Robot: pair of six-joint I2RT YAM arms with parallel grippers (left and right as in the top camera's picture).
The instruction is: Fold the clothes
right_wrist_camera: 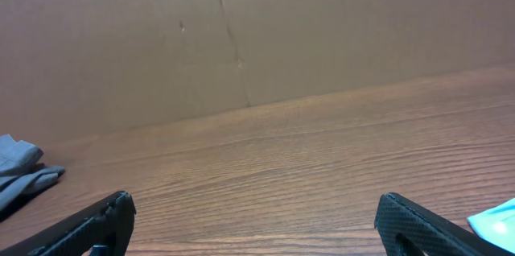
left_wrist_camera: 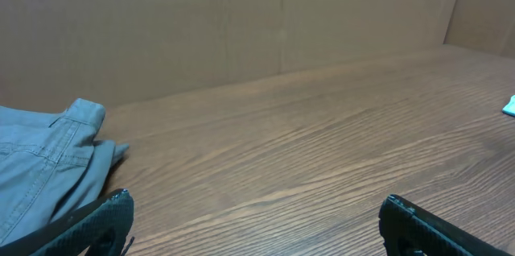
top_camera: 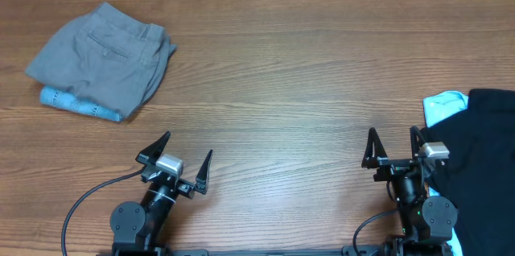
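Note:
The clothes, a black pile of soft trousers (top_camera: 481,155), lie at the table's right edge, partly cut off by the overhead frame. My right gripper (top_camera: 393,132) stands open just left of the pile, not touching it, with nothing between its fingers. In the right wrist view the right gripper (right_wrist_camera: 253,200) shows only bare wood between its jaws. My left gripper (top_camera: 187,145) stands open near the front left, far from the trousers. The left gripper (left_wrist_camera: 256,200) in its own wrist view is empty too.
Folded grey shorts (top_camera: 105,55) lie at the back left on a light-blue printed cloth (top_camera: 76,105). The shorts (left_wrist_camera: 48,159) also show left of my left fingers. A light-blue cloth (top_camera: 444,107) pokes out from under the trousers. A brown wall (right_wrist_camera: 241,39) backs the table.

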